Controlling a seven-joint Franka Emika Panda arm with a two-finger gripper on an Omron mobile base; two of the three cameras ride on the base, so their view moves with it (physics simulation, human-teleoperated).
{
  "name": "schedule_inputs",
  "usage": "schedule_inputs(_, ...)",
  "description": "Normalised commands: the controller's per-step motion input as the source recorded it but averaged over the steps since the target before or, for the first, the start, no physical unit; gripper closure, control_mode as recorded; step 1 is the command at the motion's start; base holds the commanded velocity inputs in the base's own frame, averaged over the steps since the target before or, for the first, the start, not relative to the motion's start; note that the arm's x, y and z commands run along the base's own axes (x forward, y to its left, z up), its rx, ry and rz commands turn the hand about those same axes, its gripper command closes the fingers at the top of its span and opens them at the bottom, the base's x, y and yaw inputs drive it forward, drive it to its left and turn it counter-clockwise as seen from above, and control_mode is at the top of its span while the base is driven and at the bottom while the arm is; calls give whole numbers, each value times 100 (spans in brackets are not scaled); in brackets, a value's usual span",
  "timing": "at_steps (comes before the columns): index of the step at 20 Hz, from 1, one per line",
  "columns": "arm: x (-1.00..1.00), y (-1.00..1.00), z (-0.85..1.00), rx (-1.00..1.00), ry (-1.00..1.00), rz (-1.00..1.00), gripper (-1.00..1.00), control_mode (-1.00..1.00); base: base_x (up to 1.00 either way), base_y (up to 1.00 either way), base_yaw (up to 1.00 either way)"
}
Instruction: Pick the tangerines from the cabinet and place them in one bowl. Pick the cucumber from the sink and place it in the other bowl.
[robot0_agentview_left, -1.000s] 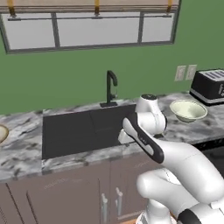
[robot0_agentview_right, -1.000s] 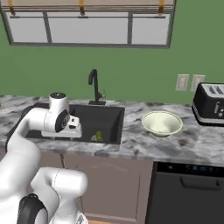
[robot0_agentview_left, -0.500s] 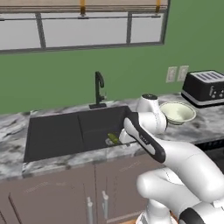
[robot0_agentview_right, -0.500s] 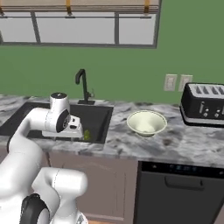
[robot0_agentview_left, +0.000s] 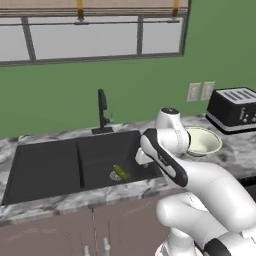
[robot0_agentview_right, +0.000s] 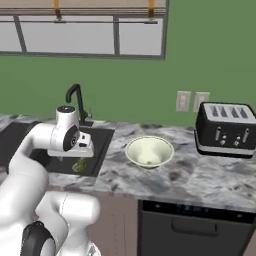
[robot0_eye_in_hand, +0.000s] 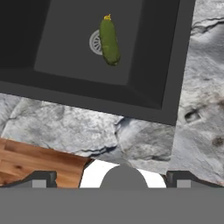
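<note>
Since a second ago, the whole scene is shifted leftward in both base views, which is read as the base being driven to the right along the counter, not as any object being moved; the black toaster (robot0_agentview_right: 225, 130) is now brought fully into view at the far right.

The grey marbled stone counter (robot0_agentview_right: 200, 182) is seen running left to right, with the matte black rectangular double-basin sink (robot0_agentview_left: 45, 167) set into it and the black faucet (robot0_agentview_left: 102, 107) standing at its far edge. A shallow round beige bowl (robot0_agentview_right: 149, 151) is seen on the counter just right of the sink, between it and the toaster.

The small slim green cucumber (robot0_eye_in_hand: 109, 40) is found lying in the right basin, across the edge of the round metal drain (robot0_eye_in_hand: 94, 42).

The gripper (robot0_eye_in_hand: 111, 177) is held released, its fingers spread wide and nothing between them, above the near counter edge and well apart from the cucumber.

The step in hand is judged to be the approach to the cucumber, with the pick not yet begun. For the next move, the gripper is to be carried forward over the right basin, lowered, and its fingers set across the cucumber's narrow width before being closed.
</note>
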Motion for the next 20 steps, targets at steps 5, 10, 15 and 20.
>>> schedule_inputs(5, 0, 0, 0, 0, 0, 0, -100, 100, 12, -15, 0)
schedule_inputs(10, 0, 0, 0, 0, 0, 0, -100, 100, 3, 24, 5)
schedule_inputs(15, 0, 0, 0, 0, 0, 0, -100, 100, 30, 43, 11)
schedule_inputs(20, 0, 0, 0, 0, 0, 0, -100, 100, 93, 8, 1)
